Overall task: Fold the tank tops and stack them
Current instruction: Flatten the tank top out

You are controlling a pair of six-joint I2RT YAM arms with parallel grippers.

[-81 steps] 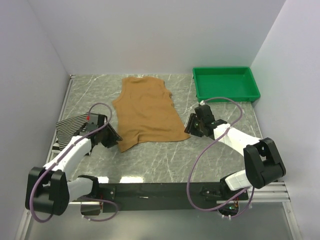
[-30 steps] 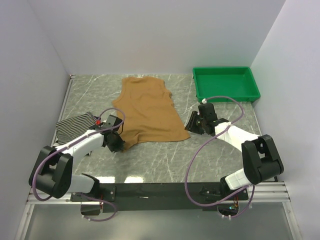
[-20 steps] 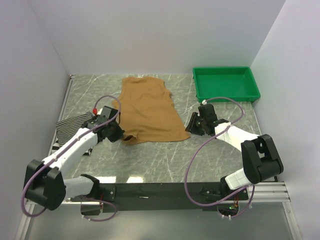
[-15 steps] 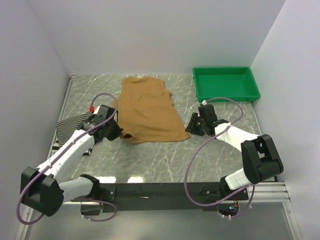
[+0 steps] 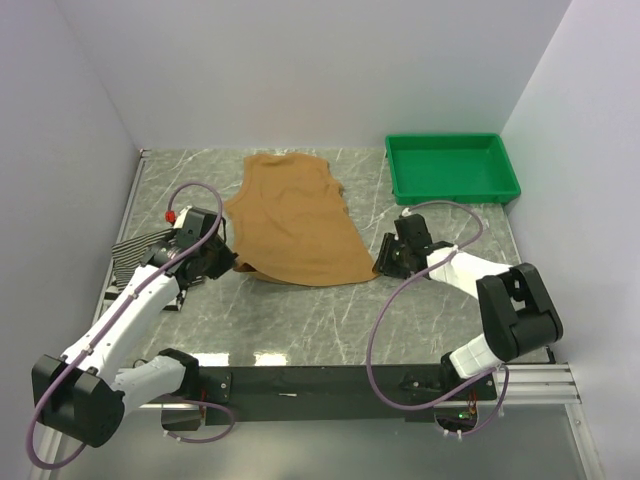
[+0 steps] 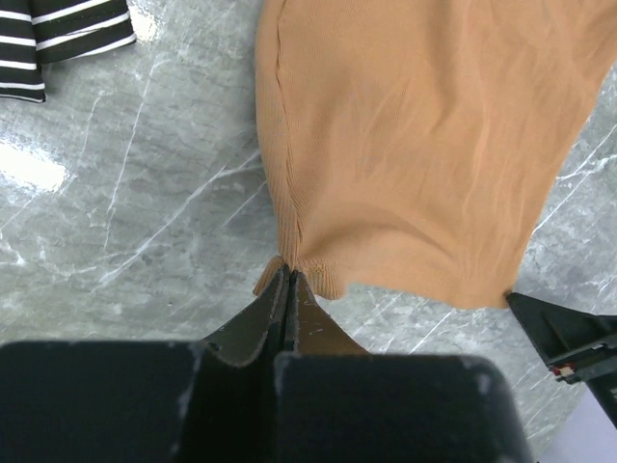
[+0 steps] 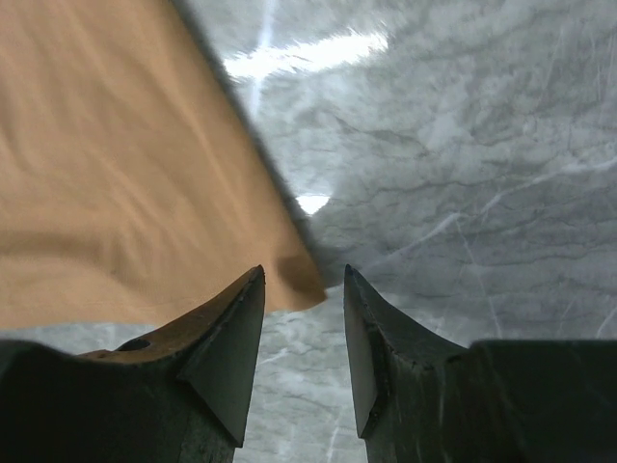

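- Tan tank top (image 5: 295,225) lies flat, centre, hem near; left gripper (image 6: 287,280) clamps its near-left corner by a thin bite, so it may slip w/ a pull.
- Right gripper (image 7: 301,289), jaws apart, straddles near-right corner; if I lift left only, fold skews.

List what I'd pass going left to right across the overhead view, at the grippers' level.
striped tank top → left gripper → tan tank top → right gripper
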